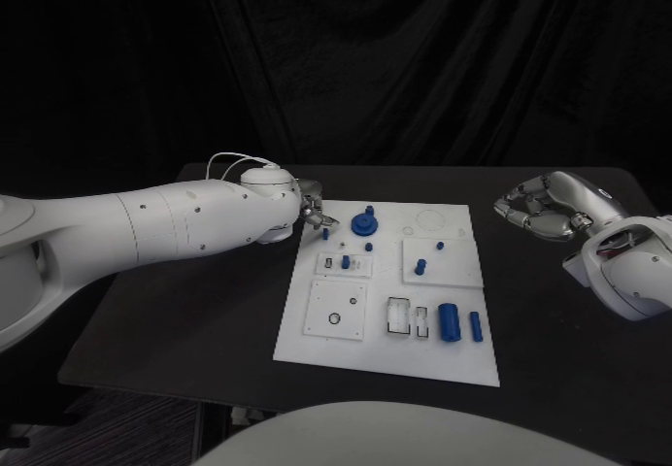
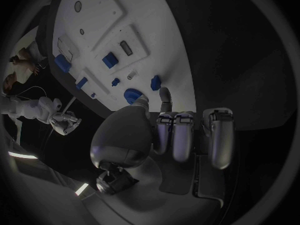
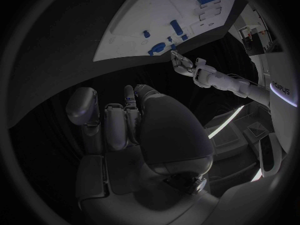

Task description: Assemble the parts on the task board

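Reaching in from the left, the left hand [image 1: 311,216] hovered at the far left corner of the task board [image 1: 357,354], its fingers [image 2: 164,96] extended toward a small blue part [image 1: 325,233] near that edge; in the left wrist view one fingertip lay just beside a blue piece [image 2: 155,82], but whether the fingers were pinching it or merely close to it could not be told. That placement suggested the hand was there to pick up or seat the piece by the corner. Just to the right stood the round blue gear-like part [image 1: 364,225], flat on the board, with a small blue peg [image 1: 345,262] in a recessed tile nearer the robot. Further right, two more small blue pegs [image 1: 421,264] stood in another square tile, probably already seated. Along the near right of the board lay a long blue cylinder [image 1: 449,321] and a slimmer blue rod [image 1: 476,326] side by side next to two rectangular slots [image 1: 409,317], seemingly staged there to await insertion. Well apart from the board, off its far right corner over the black bench [image 1: 168,320], the right hand [image 1: 542,209] hung with its fingers [image 3: 115,125] curled together on nothing, likely parked clear so the left arm could work unobstructed.
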`<state>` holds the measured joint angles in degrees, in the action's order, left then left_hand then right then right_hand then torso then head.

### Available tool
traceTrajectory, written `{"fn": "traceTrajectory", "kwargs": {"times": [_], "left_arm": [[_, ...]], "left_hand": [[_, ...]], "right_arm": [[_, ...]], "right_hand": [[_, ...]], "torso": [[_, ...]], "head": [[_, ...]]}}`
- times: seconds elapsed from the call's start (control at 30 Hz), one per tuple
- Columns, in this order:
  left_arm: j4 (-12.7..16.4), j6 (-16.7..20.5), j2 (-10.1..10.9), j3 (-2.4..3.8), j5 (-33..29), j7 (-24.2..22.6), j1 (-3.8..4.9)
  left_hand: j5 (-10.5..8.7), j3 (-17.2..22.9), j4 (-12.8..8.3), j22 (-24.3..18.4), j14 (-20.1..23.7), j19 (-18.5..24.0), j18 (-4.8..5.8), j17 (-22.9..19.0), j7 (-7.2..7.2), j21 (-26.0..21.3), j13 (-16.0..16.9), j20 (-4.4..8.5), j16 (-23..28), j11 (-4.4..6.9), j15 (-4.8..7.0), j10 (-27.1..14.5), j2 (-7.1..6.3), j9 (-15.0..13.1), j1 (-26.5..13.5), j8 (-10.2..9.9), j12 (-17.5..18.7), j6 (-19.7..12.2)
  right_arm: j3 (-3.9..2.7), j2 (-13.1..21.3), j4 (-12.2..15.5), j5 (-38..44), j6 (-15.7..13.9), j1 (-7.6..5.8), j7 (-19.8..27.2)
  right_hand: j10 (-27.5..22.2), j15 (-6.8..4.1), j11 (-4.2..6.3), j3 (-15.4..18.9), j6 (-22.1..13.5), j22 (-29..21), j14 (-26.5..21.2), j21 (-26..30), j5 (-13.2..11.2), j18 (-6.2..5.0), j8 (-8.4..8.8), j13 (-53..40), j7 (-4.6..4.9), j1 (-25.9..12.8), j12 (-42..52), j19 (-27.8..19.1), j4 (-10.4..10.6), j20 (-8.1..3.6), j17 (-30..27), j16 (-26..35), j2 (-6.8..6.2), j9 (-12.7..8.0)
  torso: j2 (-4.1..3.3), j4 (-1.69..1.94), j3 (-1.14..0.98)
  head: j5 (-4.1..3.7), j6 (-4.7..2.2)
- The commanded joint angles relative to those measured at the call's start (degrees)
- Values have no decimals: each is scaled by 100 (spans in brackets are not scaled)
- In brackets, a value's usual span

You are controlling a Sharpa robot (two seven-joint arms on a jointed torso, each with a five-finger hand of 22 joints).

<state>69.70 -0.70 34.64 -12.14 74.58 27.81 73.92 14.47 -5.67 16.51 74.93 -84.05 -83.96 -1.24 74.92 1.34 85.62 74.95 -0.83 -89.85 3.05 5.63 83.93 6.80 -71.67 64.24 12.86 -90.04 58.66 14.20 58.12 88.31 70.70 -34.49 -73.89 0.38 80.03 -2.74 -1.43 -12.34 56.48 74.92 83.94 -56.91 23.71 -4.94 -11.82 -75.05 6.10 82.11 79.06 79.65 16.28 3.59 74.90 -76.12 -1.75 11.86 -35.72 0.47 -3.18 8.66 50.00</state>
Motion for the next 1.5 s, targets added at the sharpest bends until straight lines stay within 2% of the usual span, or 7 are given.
{"fn": "traceTrajectory", "kwargs": {"times": [0.03,0.37,0.77,1.1,1.3,1.5], "left_arm": [[-7,28,-27,5,-33,-90,-13],[-41,-49,-52,5,-33,-58,-26],[-70,-91,-64,5,-33,-23,-58],[-82,-146,-74,5,-33,-4,-81],[-86,-168,-76,5,-33,-8,-99],[-88,-158,-78,5,-33,-43,-107]], "left_hand": [[32,-7,-3,1176,-595,-243,-26,1508,7,-28,1505,-46,-15,-53,-37,607,0,16,58,-26,4,33],[46,-5,-3,1179,-595,-245,-25,1508,6,-25,1505,-46,-15,-52,-37,607,2,25,66,-32,4,43],[85,10,-13,1176,-595,-240,-27,1508,4,-34,1505,-47,-15,-50,-37,607,5,58,110,-61,4,67],[225,49,-15,1173,-595,-234,-30,1508,5,-48,1505,-45,-15,-49,-34,607,-11,152,218,-151,4,98],[233,52,-12,1173,-595,-234,-30,1508,7,-50,1505,-45,-15,-51,-35,607,-10,171,224,-169,4,96],[378,92,-12,1175,-595,-232,-31,1508,13,-58,1505,-48,-15,-56,-40,607,-11,289,288,-264,4,127]], "right_arm": [[-4,8,15,39,20,14,-93],[-4,-2,8,39,28,14,-93],[-4,-6,7,39,37,15,-92],[-4,-10,7,39,41,15,-92],[-4,-21,6,39,46,15,-93],[-4,-21,6,39,49,15,-98]], "right_hand": [[-47,34,-7,-44,-37,631,205,20,18,-116,29,-371,0,17,-13,-19,-1,19,294,31,-29,-9],[-47,34,-7,-44,-37,631,205,20,18,-116,29,-371,0,17,-13,-19,-1,19,294,31,-29,-9],[-47,34,-7,-44,-37,631,205,20,18,-116,29,-371,0,17,-13,-19,-1,19,294,31,-29,-9],[-52,35,-8,-57,-37,634,205,24,20,-115,28,-365,1,24,-17,-16,-2,20,293,32,-34,-10],[-53,35,-8,-58,-38,634,206,23,21,-115,28,-364,1,26,-18,-15,-2,20,296,28,-35,-10],[-53,35,-8,-58,-38,634,206,23,21,-115,28,-364,1,26,-18,-15,-2,20,296,28,-35,-10]], "torso": [[-3,-8,-5],[-4,-15,3],[-4,-4,7],[-4,-4,5],[-4,-9,1],[-1,-7,-2]], "head": [[12,0],[43,0],[20,0],[18,0],[12,0],[12,0]]}}
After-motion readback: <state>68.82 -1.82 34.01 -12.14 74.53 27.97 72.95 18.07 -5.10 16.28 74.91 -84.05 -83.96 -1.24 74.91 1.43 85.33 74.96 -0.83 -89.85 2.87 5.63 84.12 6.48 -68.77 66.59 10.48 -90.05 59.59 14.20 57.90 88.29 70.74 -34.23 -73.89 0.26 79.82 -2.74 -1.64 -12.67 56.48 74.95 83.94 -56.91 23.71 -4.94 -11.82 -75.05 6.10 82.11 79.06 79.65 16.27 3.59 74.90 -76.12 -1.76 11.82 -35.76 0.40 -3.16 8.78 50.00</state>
